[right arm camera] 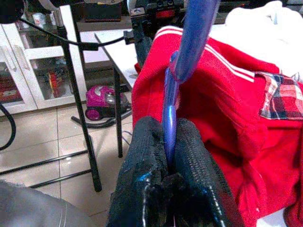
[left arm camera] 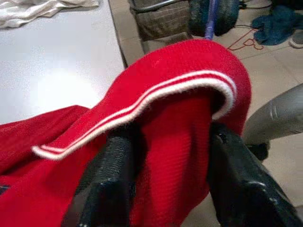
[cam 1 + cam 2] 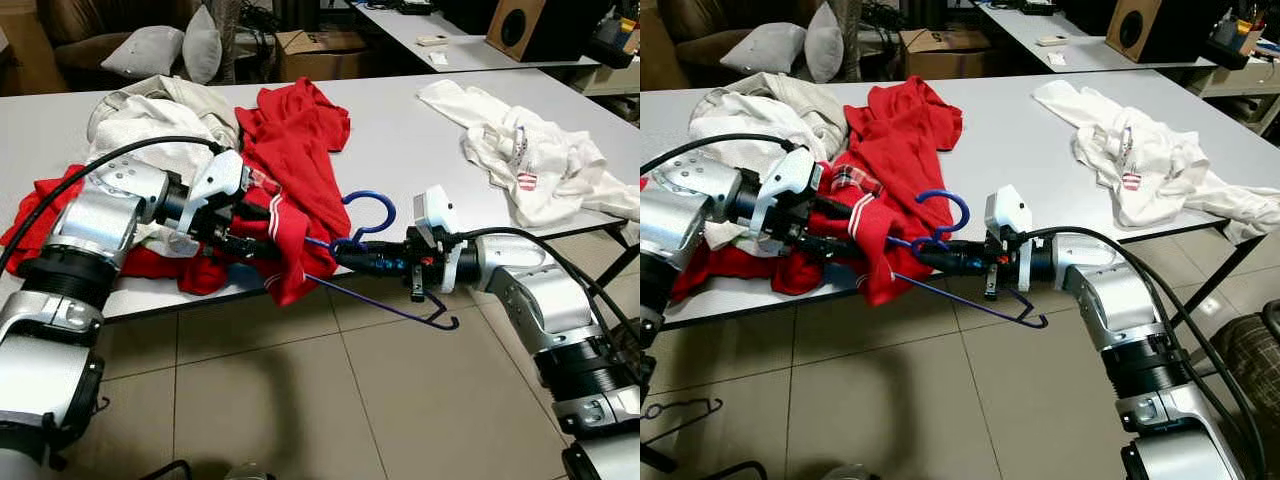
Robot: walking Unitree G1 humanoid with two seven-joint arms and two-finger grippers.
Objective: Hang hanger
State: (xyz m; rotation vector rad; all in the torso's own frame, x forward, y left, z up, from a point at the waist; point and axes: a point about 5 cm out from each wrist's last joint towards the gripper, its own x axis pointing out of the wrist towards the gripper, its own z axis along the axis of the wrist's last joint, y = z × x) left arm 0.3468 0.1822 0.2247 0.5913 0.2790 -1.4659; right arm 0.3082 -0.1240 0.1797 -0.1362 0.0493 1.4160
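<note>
I judged the step in hand to be threading the blue wire hanger (image 3: 385, 262) into the red polo shirt (image 3: 295, 175), well before any hanging could happen. My right hand (image 3: 345, 255) was pressed together on the hanger's neck, just under the hook; the right wrist view showed both black fingers (image 1: 144, 156) pinched tight on the blue wire. The hook curled up just above that hand, and the hanger's lower bar ran down and back beneath it, out over the tiled floor (image 3: 300, 390) past the worktop (image 3: 400, 130) edge.

My left hand (image 3: 250, 240) sat just across from the right one, nearly meeting it. Its fingers (image 2: 111, 179) were spread apart inside the shirt's collar, which had a white stripe, with red fabric stretched over and between them, holding the opening wide. The rest of the shirt trailed back from that hand onto the worktop, lying against a cream garment (image 3: 150, 120). A white printed shirt (image 3: 520, 160) lay well beyond my right hand, untouched.

The next move, as I read it, called for feeding one hanger shoulder through the opened collar while the left hand kept the fabric taut. I could not tell how far the wire had already entered the cloth.
</note>
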